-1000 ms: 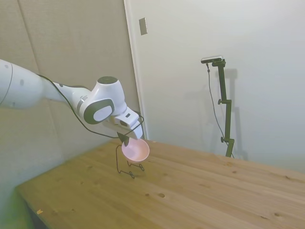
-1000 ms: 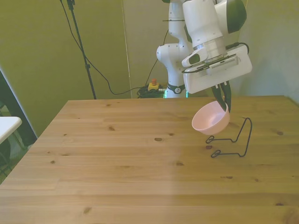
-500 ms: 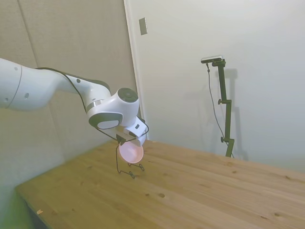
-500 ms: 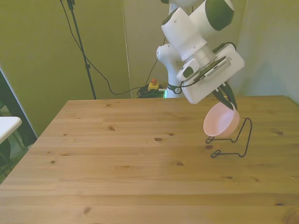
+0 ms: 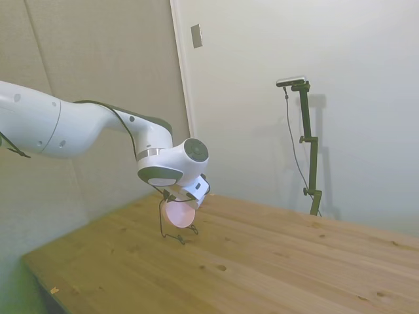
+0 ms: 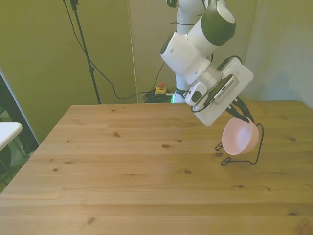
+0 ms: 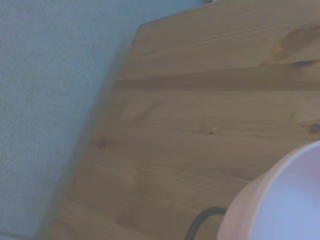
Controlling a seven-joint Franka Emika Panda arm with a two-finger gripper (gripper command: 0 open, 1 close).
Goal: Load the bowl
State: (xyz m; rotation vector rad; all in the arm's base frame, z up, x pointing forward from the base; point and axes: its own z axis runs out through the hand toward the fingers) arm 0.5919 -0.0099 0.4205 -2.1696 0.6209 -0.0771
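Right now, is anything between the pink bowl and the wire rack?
No, the front view shows nothing between them: the bowl, tilted in the claw, sits right against the rack.

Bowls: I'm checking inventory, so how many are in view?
1. The pink bowl is held tilted in the gripper, against the black wire rack near the front view's right.

The white Franka arm (image 5: 78,124) reaches in from the side view's left, its forearm sloping down to a bent wrist (image 5: 186,154) with dark grey joint caps. In the front view the wrist is tilted — the flat white hand leans toward the front view's right. The black two-finger gripper (image 6: 240,111) points downward, its fingers closed on the rim of the small pale pink bowl (image 6: 239,137).
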